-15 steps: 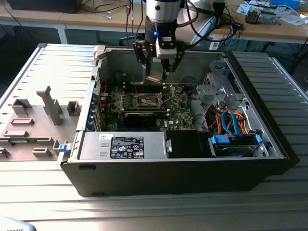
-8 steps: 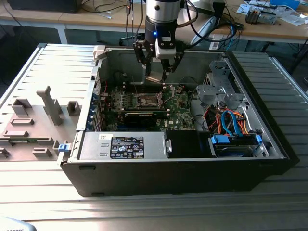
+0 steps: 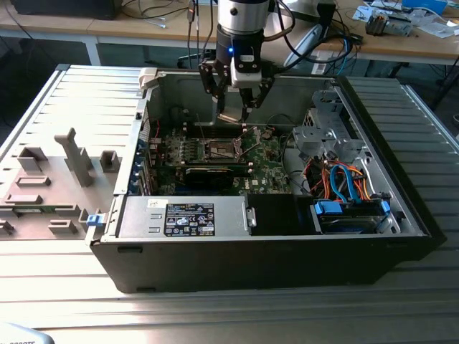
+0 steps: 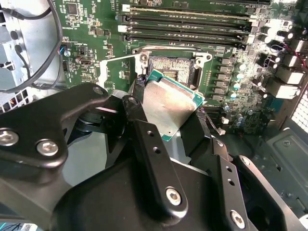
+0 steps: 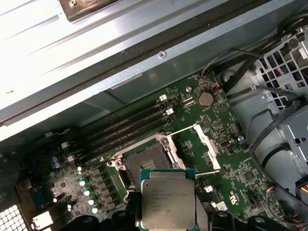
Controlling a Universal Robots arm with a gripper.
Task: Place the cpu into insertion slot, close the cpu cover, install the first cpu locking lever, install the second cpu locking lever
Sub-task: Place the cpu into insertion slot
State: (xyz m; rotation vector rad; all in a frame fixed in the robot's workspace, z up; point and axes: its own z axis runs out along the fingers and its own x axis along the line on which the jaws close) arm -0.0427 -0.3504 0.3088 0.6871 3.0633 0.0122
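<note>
Exterior view: gripper (image 3: 233, 113) hung inside the open case (image 3: 251, 266), over the board (image 3: 269, 154), roughly above the socket.
Jaws: clamped on the cpu (image 4: 171, 103) by two opposite edges. Black fingers (image 4: 149, 144) sat on either side of it in the second wrist view.
Cpu: in the grip, grey metal lid facing both wrist cameras, green rim showing round it. It was clear of the board and not touching the socket.
Socket (image 5: 144, 164): empty, contact field bare, nothing seated in it.
Alignment: cpu was near the socket but didn't look squarely over it, and looked turned relative to it in the second wrist view. That's my read only; height above the socket was hard to judge.
Cover (image 5: 207, 144): silver frame just beside the socket, swung off it, so open as far as I could tell.
Levers: thin wire (image 5: 185, 130) by the cover looked unlatched. Couldn't make out the second one for sure.
Memory slots (image 5: 130, 126): ran along the socket's other side, not involved.
Done: none of the four steps complete. Cpu was in hand and close to the socket, nothing more.
Left: seating the cpu, closing the cover, both locking levers.
Progress: early, step one under way.
</note>
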